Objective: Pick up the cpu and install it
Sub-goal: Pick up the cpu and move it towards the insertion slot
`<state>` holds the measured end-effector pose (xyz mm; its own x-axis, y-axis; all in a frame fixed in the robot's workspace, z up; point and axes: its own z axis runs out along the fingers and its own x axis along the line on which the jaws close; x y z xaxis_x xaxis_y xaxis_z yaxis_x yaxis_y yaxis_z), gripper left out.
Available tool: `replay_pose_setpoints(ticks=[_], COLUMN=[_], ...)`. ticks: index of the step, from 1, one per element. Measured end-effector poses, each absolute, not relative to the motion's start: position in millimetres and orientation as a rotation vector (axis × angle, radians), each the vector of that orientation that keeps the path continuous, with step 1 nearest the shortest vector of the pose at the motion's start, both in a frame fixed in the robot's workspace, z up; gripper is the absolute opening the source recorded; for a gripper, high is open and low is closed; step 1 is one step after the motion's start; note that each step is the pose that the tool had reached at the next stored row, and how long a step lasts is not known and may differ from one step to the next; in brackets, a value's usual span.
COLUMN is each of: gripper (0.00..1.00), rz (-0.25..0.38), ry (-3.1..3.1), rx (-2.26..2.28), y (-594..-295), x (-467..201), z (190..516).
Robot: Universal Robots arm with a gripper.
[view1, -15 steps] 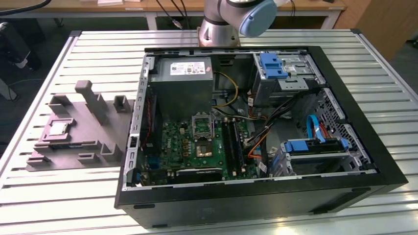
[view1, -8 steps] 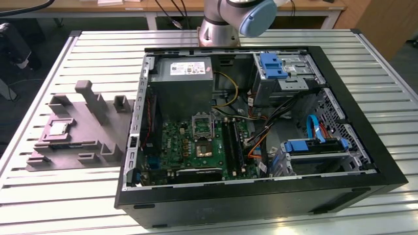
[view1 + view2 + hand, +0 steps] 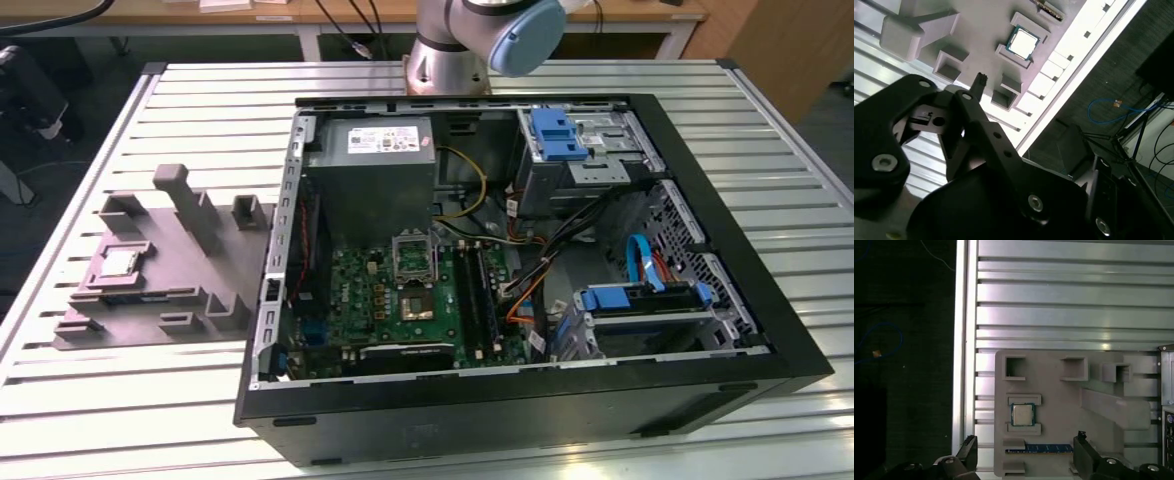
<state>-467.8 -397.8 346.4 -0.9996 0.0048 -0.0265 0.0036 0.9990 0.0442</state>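
On the grey tray (image 3: 1056, 397), the light, fragile cpu (image 3: 1023, 414) is judged best taken by its edges; the gripper (image 3: 1025, 442) is spread wide.

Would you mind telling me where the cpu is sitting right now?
The cpu lies on the grey tray, between two of its raised blocks, at the exterior view's left of the open computer case.

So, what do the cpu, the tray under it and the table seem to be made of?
The cpu: a metal top, it seems, silvery-grey with a dull sheen, and a darker, blue-green rim. The tray: probably plastic, matt grey, with moulded blocks and pockets. The table: likely aluminium, bright and slatted, with glare along its ribs.
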Motion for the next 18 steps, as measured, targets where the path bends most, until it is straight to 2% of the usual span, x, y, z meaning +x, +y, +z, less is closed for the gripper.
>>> replay_pose_setpoints(ticks=[1, 2, 7, 8, 9, 10, 11, 18], gripper=[0.83, 0.89, 0.89, 0.88, 0.82, 0.82, 0.75, 0.75], rz=[0.069, 0.069, 0.069, 0.069, 0.069, 0.069, 0.069, 0.070], ry=[3.114, 3.114, 3.114, 3.114, 3.114, 3.114, 3.114, 3.119], rx=[0.007, 0.007, 0.007, 0.007, 0.007, 0.007, 0.006, -0.058], y=[-397.8, -397.8, -397.8, -397.8, -397.8, -397.8, -397.7, -397.7], x=[-467.8, -467.9, -467.9, -467.9, -467.9, -467.9, -467.8, -467.9], z=[346.1, 346.0, 345.9, 345.9, 345.7, 345.5, 345.1, 340.7])
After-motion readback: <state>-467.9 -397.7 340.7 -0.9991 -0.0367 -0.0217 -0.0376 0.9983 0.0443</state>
